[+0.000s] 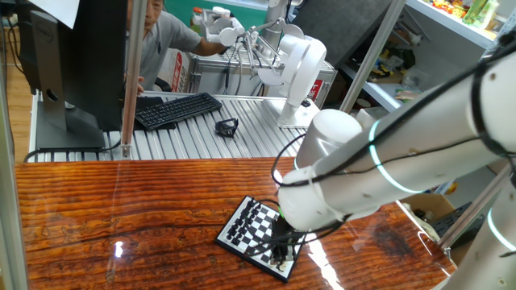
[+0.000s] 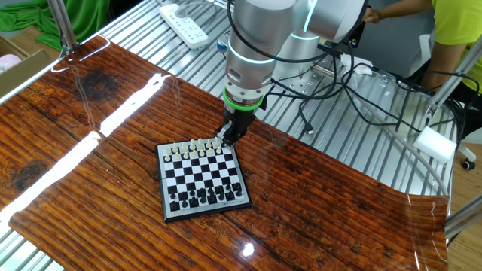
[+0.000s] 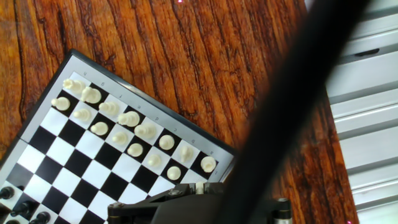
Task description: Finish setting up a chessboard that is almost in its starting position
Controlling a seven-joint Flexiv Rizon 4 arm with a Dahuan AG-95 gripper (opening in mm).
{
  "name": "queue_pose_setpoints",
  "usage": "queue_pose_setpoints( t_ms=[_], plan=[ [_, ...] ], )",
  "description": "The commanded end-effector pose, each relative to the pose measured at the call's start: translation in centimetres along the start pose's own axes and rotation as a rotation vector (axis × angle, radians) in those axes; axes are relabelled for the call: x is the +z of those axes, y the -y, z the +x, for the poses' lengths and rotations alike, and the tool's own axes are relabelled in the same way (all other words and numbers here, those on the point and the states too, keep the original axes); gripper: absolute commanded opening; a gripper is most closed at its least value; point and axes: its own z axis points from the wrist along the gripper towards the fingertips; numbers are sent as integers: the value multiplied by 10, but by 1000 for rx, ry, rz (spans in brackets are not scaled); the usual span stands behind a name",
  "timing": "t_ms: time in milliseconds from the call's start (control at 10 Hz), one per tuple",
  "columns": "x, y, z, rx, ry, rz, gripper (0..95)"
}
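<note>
My pincer [image 2: 224, 138] hovers at the board's [image 2: 202, 181] cream corner; its spread I cannot tell. I should descend straight, sparing neighbouring pieces.

Robotics lab: aluminium frame [image 1: 131, 76], keyboard [image 1: 176, 109], second robot [image 1: 297, 72].

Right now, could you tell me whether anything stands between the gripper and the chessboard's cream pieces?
Nothing visible does. The gripper hangs directly over the cream end of the chessboard, at its corner, with only the cream pieces beneath it. Whether it holds a piece cannot be told.
</note>
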Motion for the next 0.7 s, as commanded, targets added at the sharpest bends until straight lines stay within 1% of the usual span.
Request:
queue_pose_setpoints(
  t_ms=[100, 700],
  plan=[
    [-3, 0, -1, -10, 0, 3, 0],
    [-2, -2, -1, -26, 5, 3, 0]
  ],
)
